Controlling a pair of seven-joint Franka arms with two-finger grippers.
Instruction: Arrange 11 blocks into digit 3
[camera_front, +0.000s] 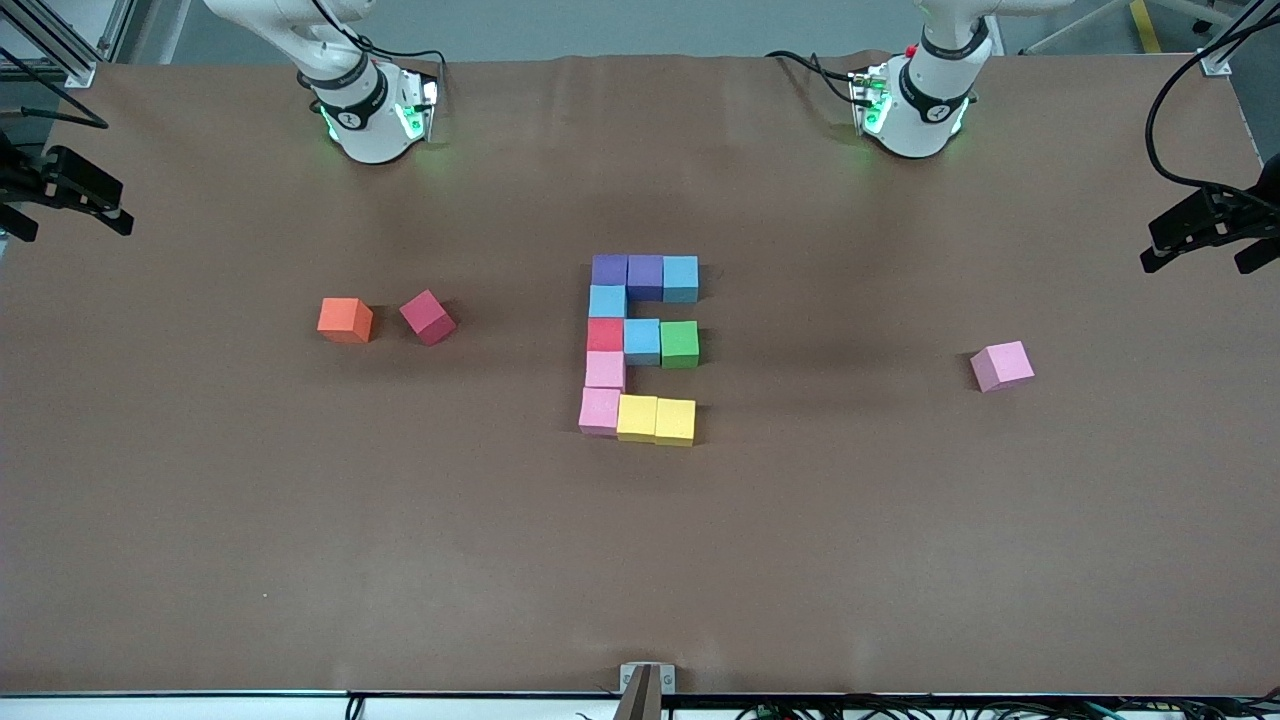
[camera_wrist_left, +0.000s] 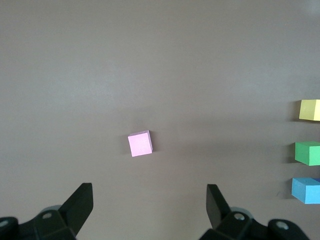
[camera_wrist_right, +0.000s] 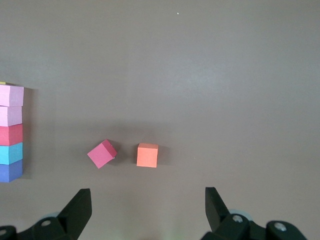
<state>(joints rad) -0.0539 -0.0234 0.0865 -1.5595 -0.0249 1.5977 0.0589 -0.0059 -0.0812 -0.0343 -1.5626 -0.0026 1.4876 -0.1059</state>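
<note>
1. My left gripper (camera_wrist_left: 150, 207) hangs high over the left arm's end of the table (camera_front: 640, 560), jaws spread wide and holding nothing.
2. Under it lies a lone pink cube (camera_front: 1002, 366) (camera_wrist_left: 140, 143), slightly turned, well apart from the other cubes.
3. My right gripper (camera_wrist_right: 147, 210) hangs high over the right arm's end of the table, jaws also spread wide and empty.
4. Under it sit an orange cube (camera_front: 345, 320) (camera_wrist_right: 147, 155) and a crimson cube (camera_front: 428, 317) (camera_wrist_right: 102, 153), near each other but not touching; the crimson one is turned askew.
5. The digit 3 (camera_front: 640, 348) stands in the middle of the table, built of touching cubes.
6. Its row farthest from the front camera holds two purple cubes (camera_front: 628, 271) and a light blue cube (camera_front: 680, 278).
7. The spine runs toward the front camera: a second light blue cube (camera_front: 607, 300), a bright red cube (camera_front: 605, 334), a pink cube (camera_front: 605, 370), and another pink cube (camera_front: 600, 411).
8. The middle prong is a third light blue cube (camera_front: 642, 341), then a green cube (camera_front: 679, 343).
9. The nearest prong is two yellow cubes (camera_front: 656, 419).
10. Both arms wait, held out away from their bases.
</note>
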